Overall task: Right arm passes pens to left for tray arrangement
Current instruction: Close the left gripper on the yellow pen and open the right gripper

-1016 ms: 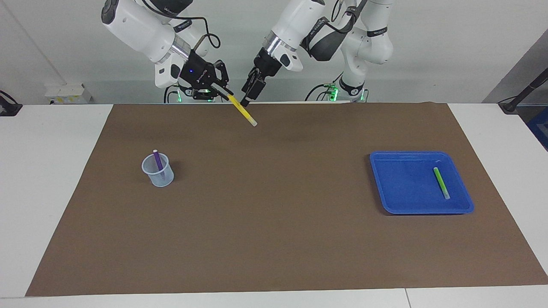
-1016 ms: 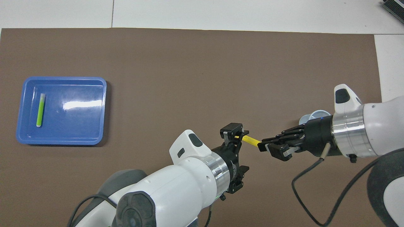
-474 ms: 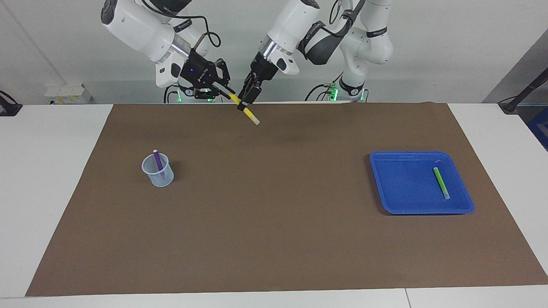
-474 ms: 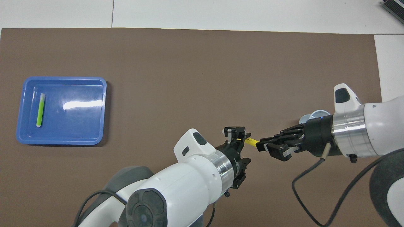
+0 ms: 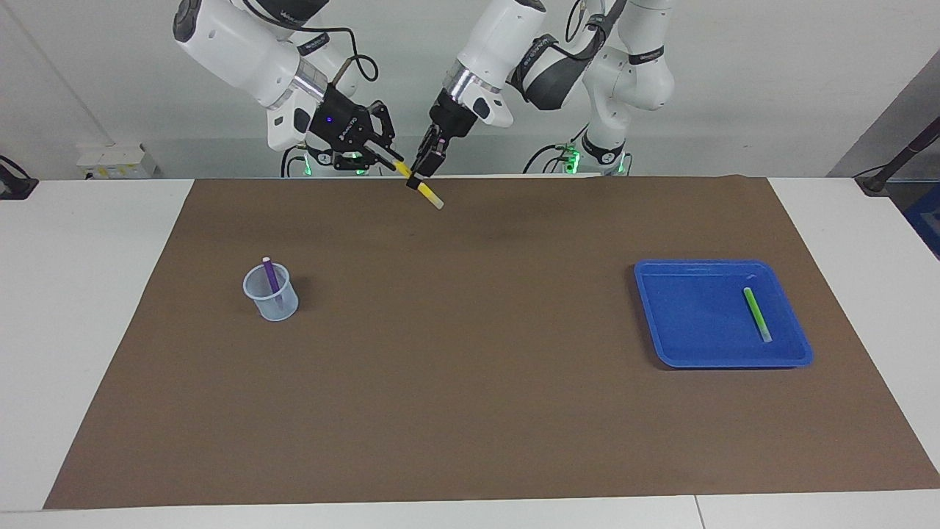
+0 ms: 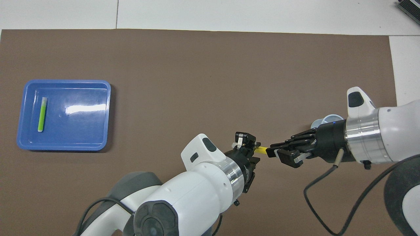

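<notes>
A yellow pen (image 5: 428, 195) hangs slanted in the air over the mat's edge by the robots. My right gripper (image 5: 393, 163), with its blue light, is shut on the pen's upper end. My left gripper (image 5: 417, 178) is closing its fingers around the pen's middle, and the whitish cap pokes out below. From overhead, only a short yellow stretch of the pen (image 6: 262, 149) shows between the left gripper (image 6: 247, 145) and the right gripper (image 6: 272, 152). A green pen (image 5: 756, 314) lies in the blue tray (image 5: 723, 363). A purple pen (image 5: 271, 275) stands in a cup (image 5: 276, 305).
The brown mat (image 5: 470, 382) covers most of the white table. The tray (image 6: 62, 148) sits toward the left arm's end, the translucent cup (image 6: 328, 119) toward the right arm's end, partly under the right arm in the overhead view.
My left gripper moved onto the yellow pen and narrowed its fingers around it. The right gripper kept its hold and held the pen still.
</notes>
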Motion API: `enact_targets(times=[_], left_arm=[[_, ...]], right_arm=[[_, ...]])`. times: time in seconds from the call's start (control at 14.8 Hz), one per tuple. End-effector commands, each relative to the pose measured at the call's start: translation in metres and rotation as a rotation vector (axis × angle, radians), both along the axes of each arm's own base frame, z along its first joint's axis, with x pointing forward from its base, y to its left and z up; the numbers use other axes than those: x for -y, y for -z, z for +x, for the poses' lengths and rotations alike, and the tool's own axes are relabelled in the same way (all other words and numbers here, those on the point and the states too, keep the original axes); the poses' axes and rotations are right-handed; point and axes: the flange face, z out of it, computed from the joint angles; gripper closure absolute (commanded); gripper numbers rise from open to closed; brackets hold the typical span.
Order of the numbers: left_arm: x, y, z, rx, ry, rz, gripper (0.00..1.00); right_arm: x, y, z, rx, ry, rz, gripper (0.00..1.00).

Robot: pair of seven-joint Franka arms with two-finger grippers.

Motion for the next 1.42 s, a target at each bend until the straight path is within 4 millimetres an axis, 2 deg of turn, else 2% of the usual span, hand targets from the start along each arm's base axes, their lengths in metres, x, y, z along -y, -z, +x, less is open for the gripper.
enact_targets(times=[0.0, 0.2, 0.75, 0.81, 0.88, 0.95, 1.02, 1.22, 1.36], left_arm=[[0.006, -0.006, 0.000, 0.009, 0.000, 0.006, 0.78], [0.006, -0.006, 0.000, 0.022, 0.007, 0.016, 1.00], [0.007, -0.007, 0.000, 0.052, 0.019, 0.037, 1.00], [0.007, -0.007, 0.000, 0.052, 0.020, 0.038, 1.00], [0.007, -0.007, -0.001, 0.055, 0.024, 0.041, 1.00], [0.007, -0.005, -0.001, 0.062, 0.031, 0.052, 1.00], [0.006, -0.004, -0.001, 0.063, 0.035, 0.058, 1.00], [0.003, 0.001, 0.002, 0.074, 0.063, 0.096, 1.00], [-0.006, 0.007, 0.004, 0.090, 0.146, 0.160, 1.00]], right_arm=[[0.000, -0.004, -0.002, 0.026, -0.004, 0.027, 1.00], [0.000, -0.003, -0.002, 0.024, -0.004, 0.027, 1.00], [-0.004, -0.004, -0.003, -0.021, 0.047, 0.018, 1.00], [-0.006, -0.004, -0.003, -0.024, 0.047, 0.016, 0.85], [-0.006, -0.004, -0.003, -0.024, 0.046, 0.012, 0.42], [-0.006, -0.003, -0.003, -0.023, 0.046, 0.009, 0.11], [-0.006, -0.004, -0.004, -0.023, 0.045, 0.009, 0.00], [-0.006, -0.004, -0.004, -0.021, 0.044, 0.008, 0.00], [-0.005, -0.003, -0.003, -0.021, 0.043, 0.005, 0.00]])
